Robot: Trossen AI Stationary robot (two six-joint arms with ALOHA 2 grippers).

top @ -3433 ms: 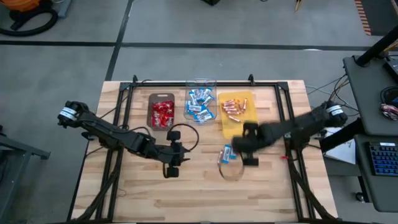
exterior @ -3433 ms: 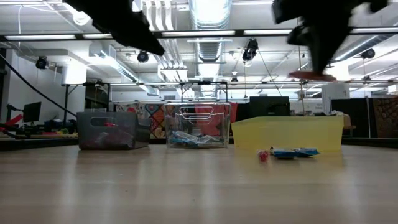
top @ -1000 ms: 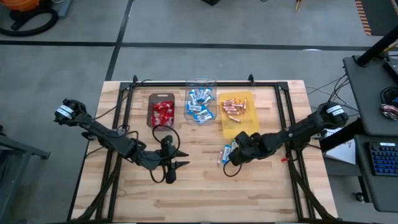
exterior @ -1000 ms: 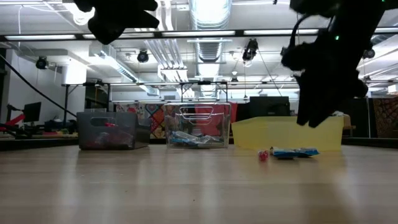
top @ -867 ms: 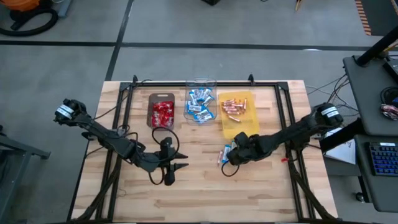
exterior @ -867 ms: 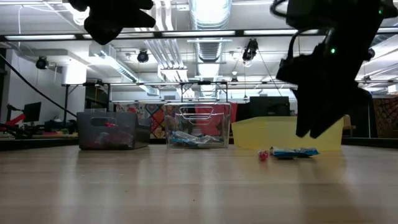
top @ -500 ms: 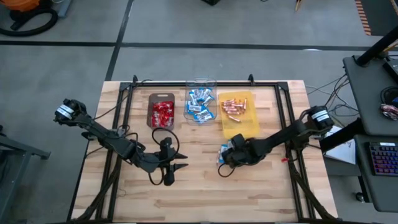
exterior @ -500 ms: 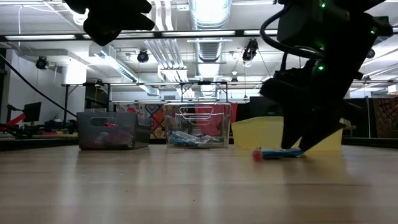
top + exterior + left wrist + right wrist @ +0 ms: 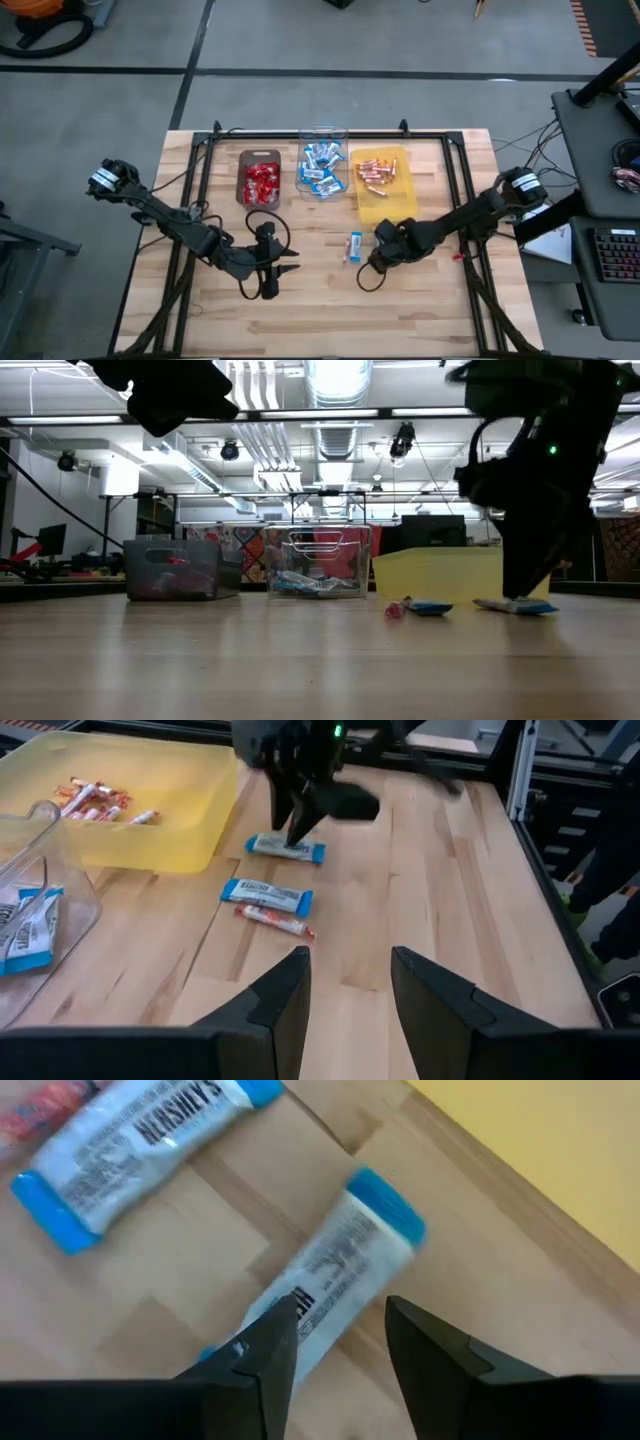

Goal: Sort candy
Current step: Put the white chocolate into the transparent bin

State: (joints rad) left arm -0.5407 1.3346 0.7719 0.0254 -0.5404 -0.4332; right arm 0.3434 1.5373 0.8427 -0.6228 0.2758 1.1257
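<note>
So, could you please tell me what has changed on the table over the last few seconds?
The right gripper came down from above the table to the loose candy in front of the yellow tray; its fingers now straddle one blue-and-white bar. The loose candies have shifted and spread apart. The left gripper drifted slightly; the trays stayed put.

The bare wooden tabletop (image 9: 300,670) runs across the foreground. At its far edge stand 3 trays in a row: a dark smoky plastic tray (image 9: 172,568) with red sweets inside, a clear plastic tray (image 9: 318,563) holding blue-and-white bars, and a yellow plastic tray (image 9: 440,573). In front of the yellow tray lie a small red-wrapped sweet (image 9: 394,609) and a blue-and-white bar (image 9: 430,607). The right gripper (image 9: 520,592) reaches down to a second blue-and-white bar (image 9: 515,606). The left arm (image 9: 165,390) hangs high above.
</note>
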